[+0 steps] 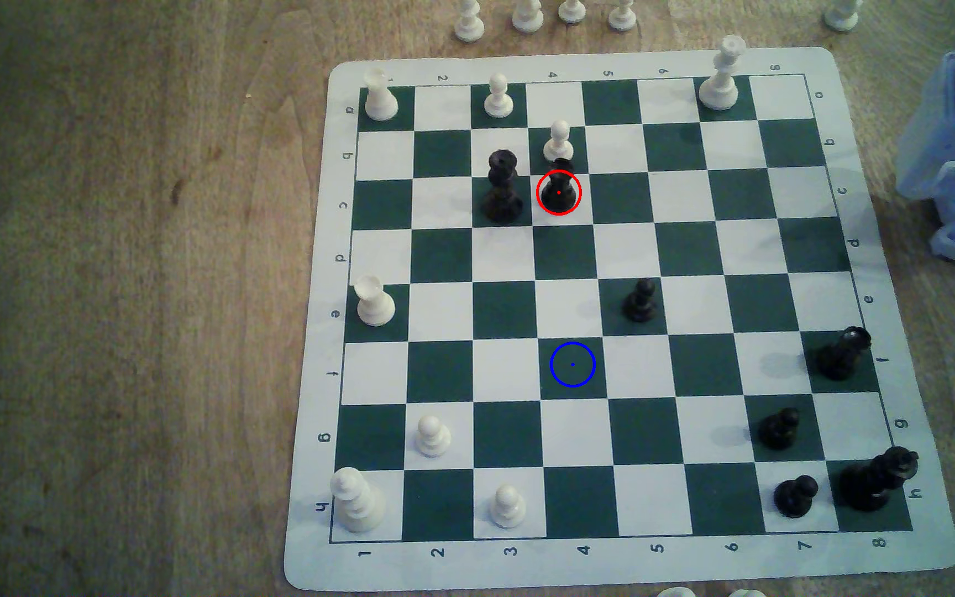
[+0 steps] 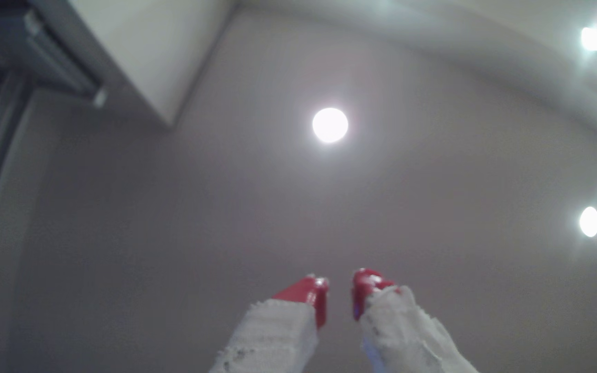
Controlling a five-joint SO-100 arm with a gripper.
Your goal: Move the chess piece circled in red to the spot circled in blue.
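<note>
Black rook waiting on its red-ringed square, gripper aimed at the ceiling.

The black rook [image 1: 558,192] is seen upright on a white square in row c, just beside the taller black piece [image 1: 502,186], a white pawn [image 1: 559,141] close behind. The blue-ringed dark green square [image 1: 572,364] is found 3 rows nearer, bare. The red-tipped gripper [image 2: 340,287] is held slightly parted, nothing between its fingers, 3 ceiling lights [image 2: 329,125] beyond.

A: The board [image 1: 607,310] is dark green and white checks with a white border, on a brown wood-grain desk [image 1: 119,287].

B: Yep, the glossy black chess piece [image 1: 558,192] has a red ring; the green spot [image 1: 572,364] has a blue one. The gripper [image 2: 340,287] has red tips.
</note>
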